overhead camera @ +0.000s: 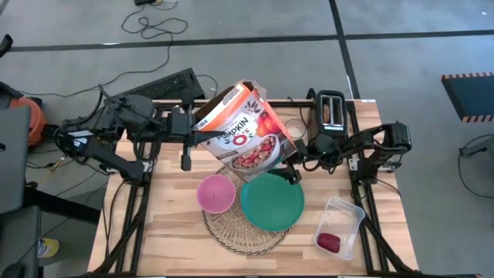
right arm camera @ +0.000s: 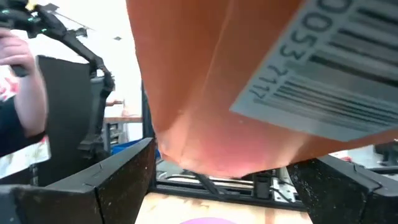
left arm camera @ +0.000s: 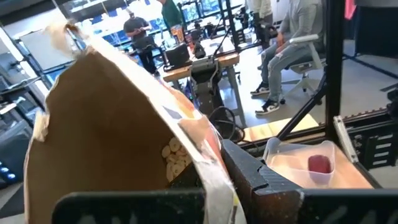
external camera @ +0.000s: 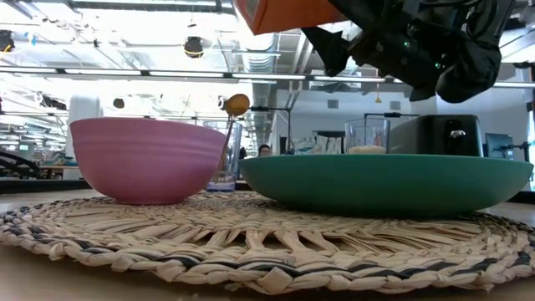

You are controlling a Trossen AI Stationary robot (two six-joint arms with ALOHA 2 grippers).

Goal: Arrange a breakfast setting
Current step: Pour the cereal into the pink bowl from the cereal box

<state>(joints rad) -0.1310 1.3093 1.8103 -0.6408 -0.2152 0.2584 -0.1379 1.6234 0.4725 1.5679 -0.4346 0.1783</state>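
A: Why do we hold the cereal box up over the mat?

B: Our left tool is shut on the box's open end. Our right tool is spread wide around its bottom end. We think it tips toward the pink bowl.

A: How many dishes do we see?

B: One pink bowl and one teal plate, both on the mat. One red fruit sits in one clear tub, near the mat.
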